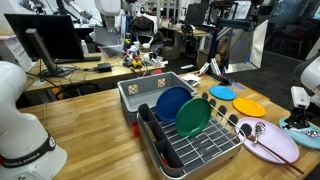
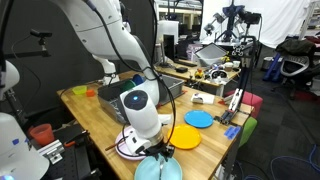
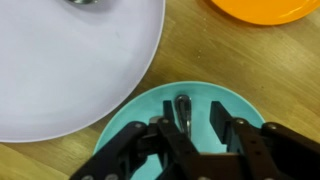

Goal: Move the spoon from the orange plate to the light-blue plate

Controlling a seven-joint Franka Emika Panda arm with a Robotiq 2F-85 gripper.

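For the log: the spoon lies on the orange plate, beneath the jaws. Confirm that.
Not right. The wrist view shows the spoon lying on the light-blue plate, beneath the jaws. The orange plate is off to the side.

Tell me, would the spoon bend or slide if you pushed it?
Probably stiff: the spoon lies straight and thin. It would likely slide easily, since the aqua plate looks smooth. It seems light, being so small beside the gripper.
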